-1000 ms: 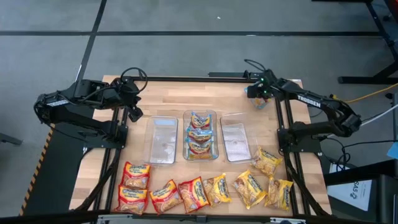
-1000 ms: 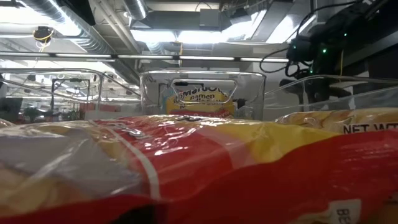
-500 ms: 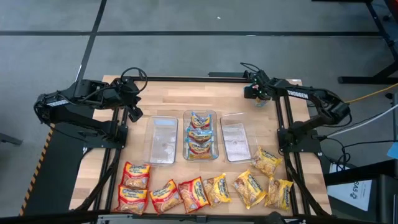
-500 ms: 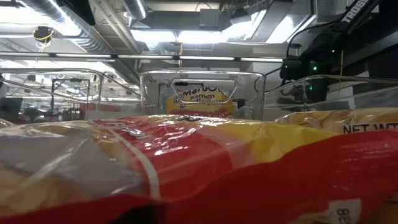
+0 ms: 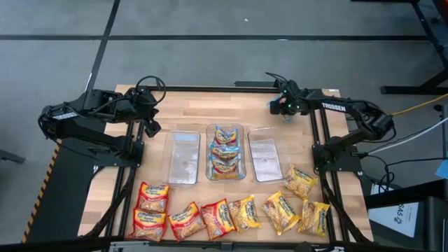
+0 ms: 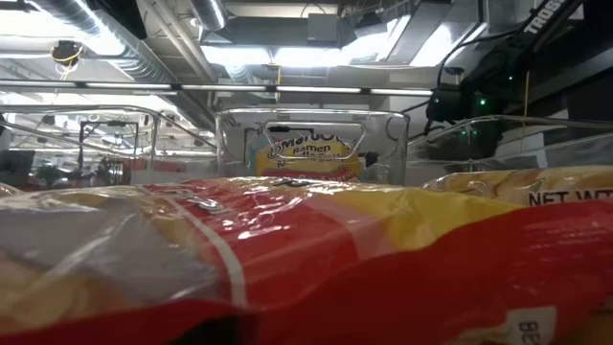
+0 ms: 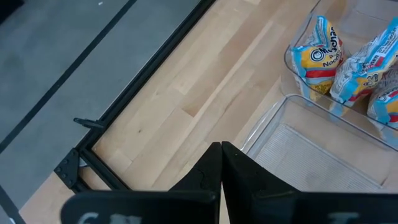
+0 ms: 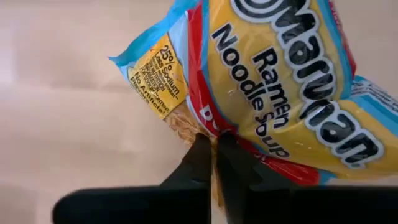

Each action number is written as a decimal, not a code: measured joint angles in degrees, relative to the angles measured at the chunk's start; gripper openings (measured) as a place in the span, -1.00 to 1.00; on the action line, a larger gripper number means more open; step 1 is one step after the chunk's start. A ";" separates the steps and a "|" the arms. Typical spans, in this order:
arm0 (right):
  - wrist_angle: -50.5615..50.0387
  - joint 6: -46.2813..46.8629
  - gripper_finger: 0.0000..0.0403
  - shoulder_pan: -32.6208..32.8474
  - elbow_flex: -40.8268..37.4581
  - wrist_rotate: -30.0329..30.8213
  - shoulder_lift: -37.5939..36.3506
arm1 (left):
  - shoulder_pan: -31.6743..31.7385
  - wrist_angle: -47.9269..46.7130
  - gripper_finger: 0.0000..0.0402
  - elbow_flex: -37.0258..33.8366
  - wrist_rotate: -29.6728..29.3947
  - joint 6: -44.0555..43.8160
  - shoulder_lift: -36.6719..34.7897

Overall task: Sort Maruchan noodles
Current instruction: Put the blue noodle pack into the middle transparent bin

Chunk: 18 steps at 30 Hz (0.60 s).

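At the upper left of the high view the left tool (image 5: 151, 126) waits over the surface (image 5: 196, 105), its fingers pressed together on nothing. Along the bottom lie the loose Maruchan noodles (image 5: 217, 218), red packets left, yellow right. Above them stand three clear tubs; only the middle tub (image 5: 225, 151) holds blue-trimmed packets. At the upper right, the right tool (image 5: 283, 108) has slid leftward and its fingers, slightly open a moment ago, are now pinched on the edge of a blue-trimmed packet (image 8: 267, 81). That likely means a pickup bound for the middle tub. From above, that packet is mostly hidden beneath the arm; the low view is blocked by a near red packet (image 6: 287, 268).
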 joint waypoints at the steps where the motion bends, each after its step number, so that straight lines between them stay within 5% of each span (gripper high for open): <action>1: 0.04 -0.12 -0.95 0.58 0.00 -0.61 0.02 | 0.00 0.00 -1.00 -0.01 0.01 0.07 -0.01; 18: 1.67 -4.48 -1.00 12.22 10.31 0.52 -1.33 | 0.00 -0.02 -1.00 -0.02 0.00 0.39 0.00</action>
